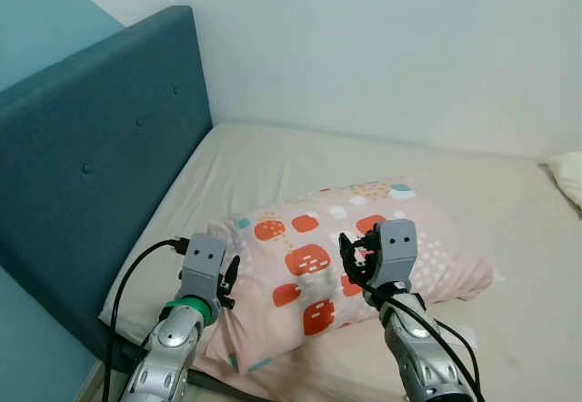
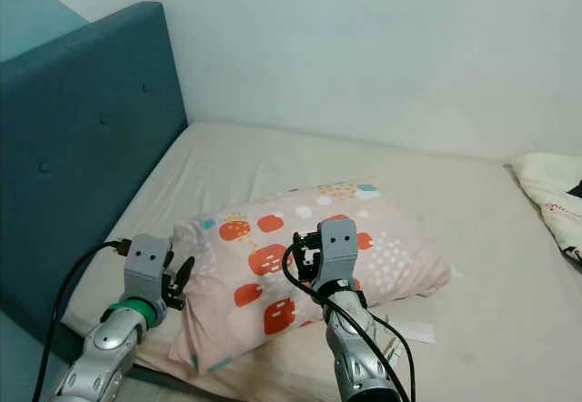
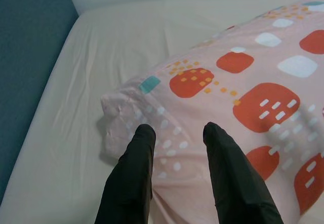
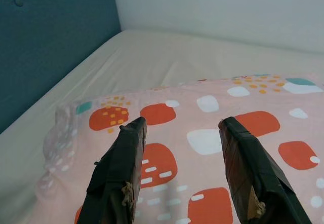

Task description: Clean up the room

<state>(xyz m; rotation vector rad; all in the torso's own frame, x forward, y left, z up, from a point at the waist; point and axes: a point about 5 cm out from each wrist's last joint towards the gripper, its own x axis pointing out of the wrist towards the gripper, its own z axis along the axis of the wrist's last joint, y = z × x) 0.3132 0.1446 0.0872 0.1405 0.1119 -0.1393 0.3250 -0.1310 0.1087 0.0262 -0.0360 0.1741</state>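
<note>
A pink pillow with red, white and teal patches lies on the beige mattress, near its front edge. My left gripper hovers at the pillow's left end, open, its fingers just above the fabric with nothing between them. Over the pillow's middle my right gripper is open too, fingers spread wide above the patterned cover.
A dark teal padded headboard runs along the left side of the bed. A white wall closes the back. At the right edge lies a crumpled cream cloth. A white paper scrap sits by the pillow's front corner.
</note>
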